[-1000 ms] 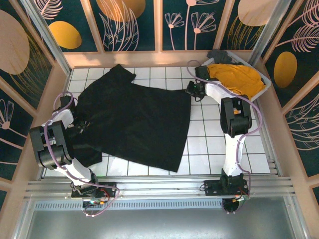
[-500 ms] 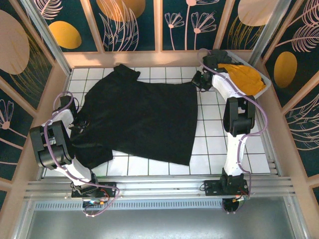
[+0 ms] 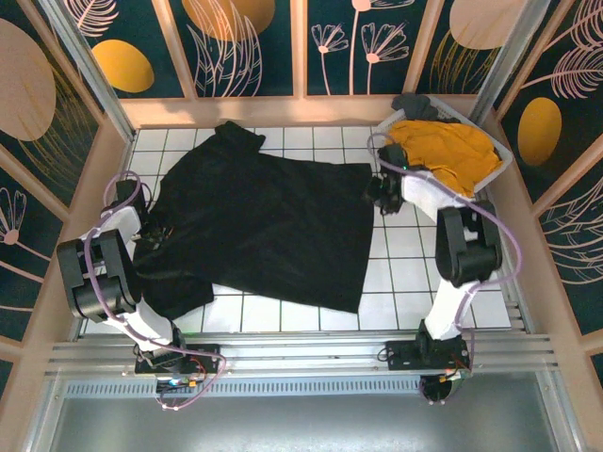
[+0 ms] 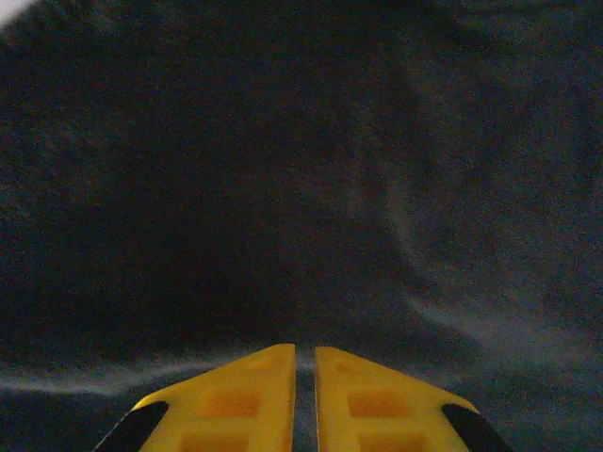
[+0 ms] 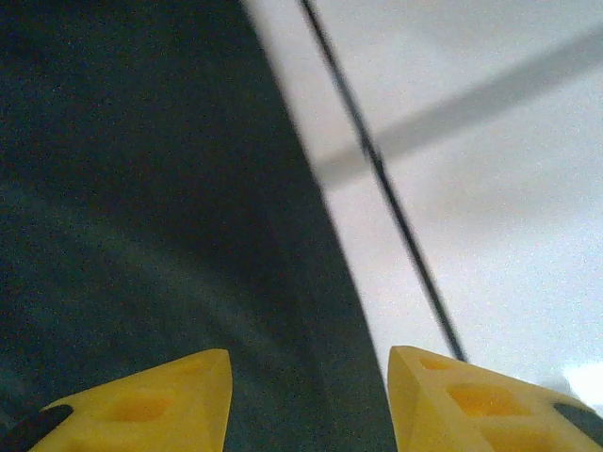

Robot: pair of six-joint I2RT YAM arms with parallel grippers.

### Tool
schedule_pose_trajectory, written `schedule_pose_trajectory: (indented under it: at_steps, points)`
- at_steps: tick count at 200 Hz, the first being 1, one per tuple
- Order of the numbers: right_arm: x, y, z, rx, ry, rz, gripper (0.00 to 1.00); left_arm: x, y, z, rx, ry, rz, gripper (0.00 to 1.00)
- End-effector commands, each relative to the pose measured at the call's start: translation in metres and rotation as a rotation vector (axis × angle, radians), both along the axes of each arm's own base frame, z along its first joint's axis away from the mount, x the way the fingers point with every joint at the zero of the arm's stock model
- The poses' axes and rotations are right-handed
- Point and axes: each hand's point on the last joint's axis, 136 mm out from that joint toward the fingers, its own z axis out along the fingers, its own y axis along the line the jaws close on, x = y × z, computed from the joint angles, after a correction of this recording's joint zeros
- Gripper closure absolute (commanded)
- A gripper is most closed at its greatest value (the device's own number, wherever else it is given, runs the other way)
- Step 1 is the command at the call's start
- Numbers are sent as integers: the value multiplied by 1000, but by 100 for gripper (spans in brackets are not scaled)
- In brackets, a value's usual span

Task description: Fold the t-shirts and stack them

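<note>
The large black cloth t-shirt [image 3: 264, 231] lies spread on the white tiled tabletop [image 3: 405, 273]. The left claw [image 4: 304, 350] is clenched against its left side. The right claw [image 5: 309, 356] gapes, released, over its right edge. The mustard-yellow t-shirt [image 3: 448, 151] sits heaped in the white lattice basket [image 3: 505, 156].

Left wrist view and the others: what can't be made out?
Left wrist: whether the shut left gripper pinches the black t-shirt; dark cloth hides the contact.
Top external: how the mustard t-shirt lies; bunched in the basket, partly under the right arm.
Right wrist: the right gripper; finger bases cut off by the bottom edge.
</note>
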Motion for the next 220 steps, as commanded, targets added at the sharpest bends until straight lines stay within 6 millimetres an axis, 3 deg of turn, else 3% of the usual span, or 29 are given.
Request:
schedule_pose_trajectory:
  at_steps: [1, 16, 33, 63, 102, 143, 183, 220]
  points:
    - [-67, 26, -2, 66, 45, 38, 52, 6, -28, 17, -32, -63, -71, 85]
    - [-111, 36, -14, 92, 109, 66, 53, 7, -56, 18, -54, -79, -120, 85]
    - [-146, 38, -27, 92, 172, 75, 55, 2, -86, 16, -94, -87, -148, 85]
    - [-175, 35, -42, 90, 226, 77, 55, -11, -124, 17, -132, -93, -202, 85]
    - [-179, 37, -51, 100, 241, 89, 56, -20, -144, 28, -137, -103, -247, 85]
    - [-167, 47, -49, 128, 227, 92, 77, -24, -147, 34, -134, -111, -254, 85]
    - [-164, 45, -38, 109, 223, 85, 83, -24, -147, 36, -133, -114, -255, 85]
    - [-162, 43, -30, 98, 212, 80, 96, -23, -147, 34, -134, -108, -258, 85]
